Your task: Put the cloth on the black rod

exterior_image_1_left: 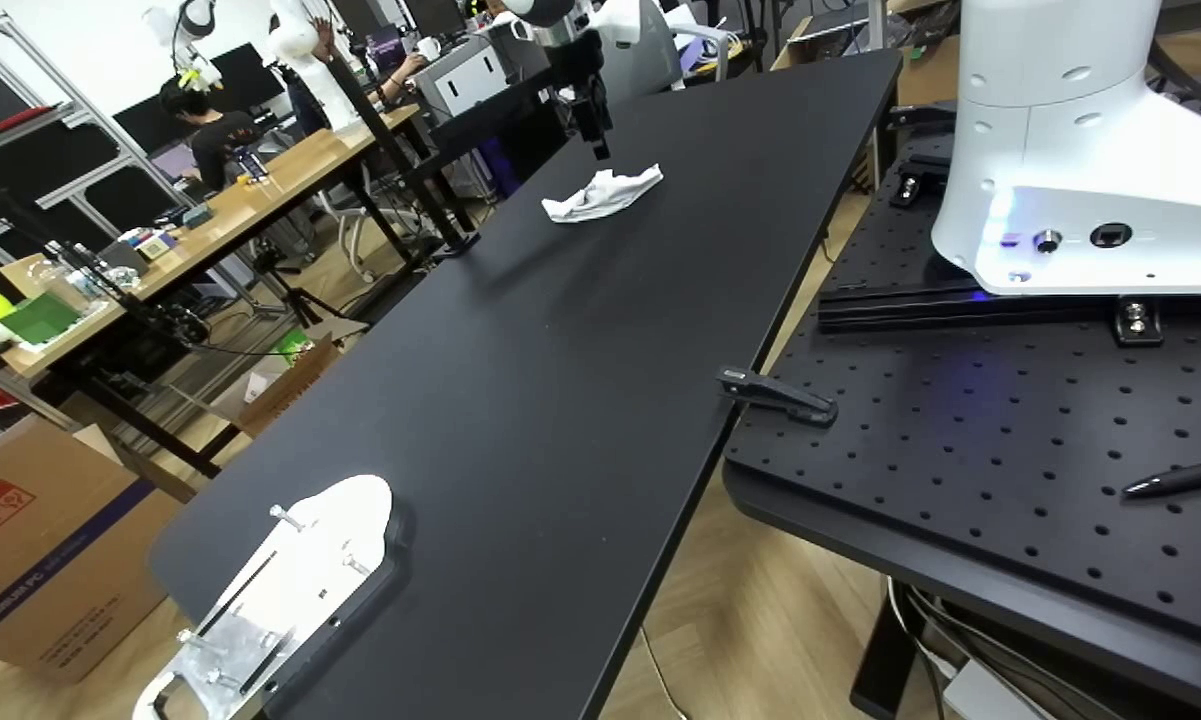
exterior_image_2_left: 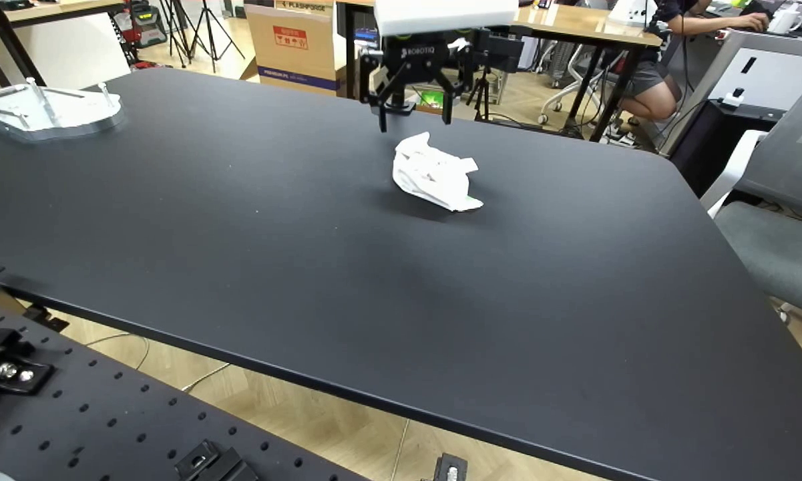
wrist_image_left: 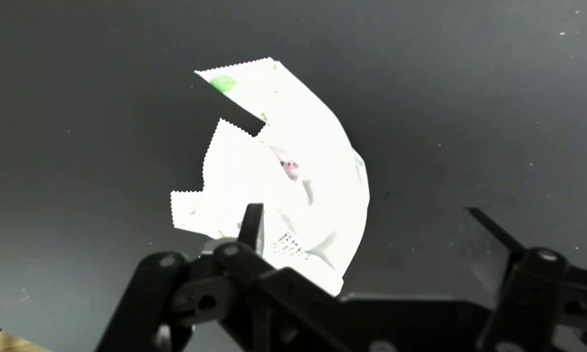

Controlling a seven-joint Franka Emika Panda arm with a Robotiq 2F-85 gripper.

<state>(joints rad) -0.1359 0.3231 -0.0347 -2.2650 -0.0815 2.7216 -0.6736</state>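
Note:
The cloth is a crumpled white piece with zigzag edges and small green and pink prints. It lies on the black table in both exterior views (exterior_image_1_left: 603,196) (exterior_image_2_left: 434,174) and in the wrist view (wrist_image_left: 317,156). My gripper (exterior_image_2_left: 414,125) is open, with nothing between its fingers, above the table by the cloth and apart from it. It also shows in an exterior view (exterior_image_1_left: 598,150). In the wrist view the gripper (wrist_image_left: 361,209) has its left finger over the cloth's lower part and its right finger over the table. I cannot identify the black rod for certain.
A black post (exterior_image_1_left: 390,140) with a crossbar stands at the table's far edge. A white plate with upright bolts (exterior_image_1_left: 310,570) lies at one table end, also in an exterior view (exterior_image_2_left: 47,110). A black clamp (exterior_image_1_left: 775,393) sits at the edge by the white robot base (exterior_image_1_left: 1050,140).

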